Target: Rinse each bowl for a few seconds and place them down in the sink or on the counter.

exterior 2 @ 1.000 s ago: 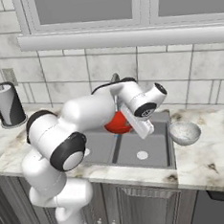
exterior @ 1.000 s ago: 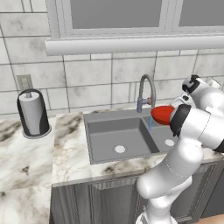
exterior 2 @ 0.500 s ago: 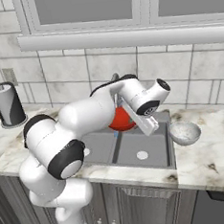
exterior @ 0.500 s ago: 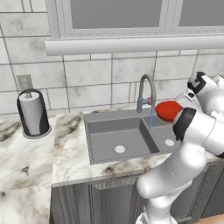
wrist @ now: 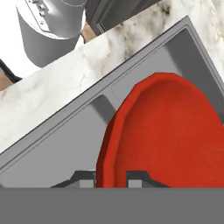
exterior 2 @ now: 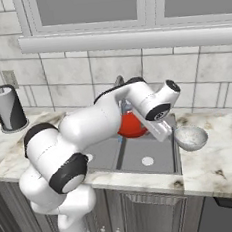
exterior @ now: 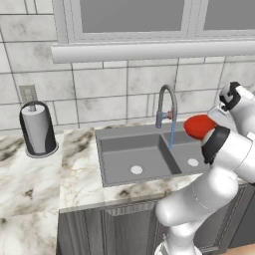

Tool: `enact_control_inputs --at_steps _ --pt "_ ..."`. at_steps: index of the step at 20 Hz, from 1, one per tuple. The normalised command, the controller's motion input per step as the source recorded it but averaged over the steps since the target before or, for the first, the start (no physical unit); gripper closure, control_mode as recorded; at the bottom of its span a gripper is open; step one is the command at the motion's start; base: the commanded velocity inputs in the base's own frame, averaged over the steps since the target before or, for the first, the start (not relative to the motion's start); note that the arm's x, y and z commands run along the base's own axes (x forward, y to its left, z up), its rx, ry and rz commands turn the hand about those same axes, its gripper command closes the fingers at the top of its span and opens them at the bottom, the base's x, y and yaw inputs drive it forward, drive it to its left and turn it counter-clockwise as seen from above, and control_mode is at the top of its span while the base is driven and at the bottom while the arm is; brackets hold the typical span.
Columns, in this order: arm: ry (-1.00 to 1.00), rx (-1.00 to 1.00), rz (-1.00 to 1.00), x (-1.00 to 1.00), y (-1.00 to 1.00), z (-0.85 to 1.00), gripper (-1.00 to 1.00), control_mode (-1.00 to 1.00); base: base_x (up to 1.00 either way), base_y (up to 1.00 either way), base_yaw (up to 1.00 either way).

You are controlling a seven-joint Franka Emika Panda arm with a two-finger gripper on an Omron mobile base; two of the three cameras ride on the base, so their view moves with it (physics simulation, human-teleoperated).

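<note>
Over dark matte sink [exterior: 130, 158], tool [wrist: 111, 177] pinches glossy round red bowl [wrist: 170, 135] by its rim

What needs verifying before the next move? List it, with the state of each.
1. Grip: gripper shut on the red bowl rim: ok.
2. Water: stream running from the faucet: ok.
3. Red bowl under the stream: it sits to one side in the left base view: not ok.
4. Bowl held over the sink: ok.
5. Grey bowl on the counter, apart from the arm: ok.
6. Bowl wetted: cannot tell.
</note>
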Motion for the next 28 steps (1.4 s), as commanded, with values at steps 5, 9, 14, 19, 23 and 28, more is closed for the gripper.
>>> enact_control_inputs --at_steps 5,9,14,19,23,28 --pt "0.01 -0.02 -0.06 -0.17 -0.4 0.04 1.0 -1.0 0.0 0.0 0.0" --pt "0.03 -0.01 -0.09 -0.11 -0.37 0.05 1.0 -1.0 0.0 0.0 0.0" --pt "0.03 -0.02 -0.11 -0.07 -0.3 0.02 1.0 -1.0 0.0 0.0 0.0" --pt "0.03 -0.02 -0.13 -0.09 -0.23 0.0 1.0 -1.0 0.0 0.0 0.0" --pt "0.0 -0.04 -0.15 -0.16 -0.09 -0.01 1.0 -1.0 0.0 0.0 0.0" --pt "-0.02 -0.08 -0.16 -0.23 0.0 -0.08 1.0 -1.0 0.0 0.0 0.0"
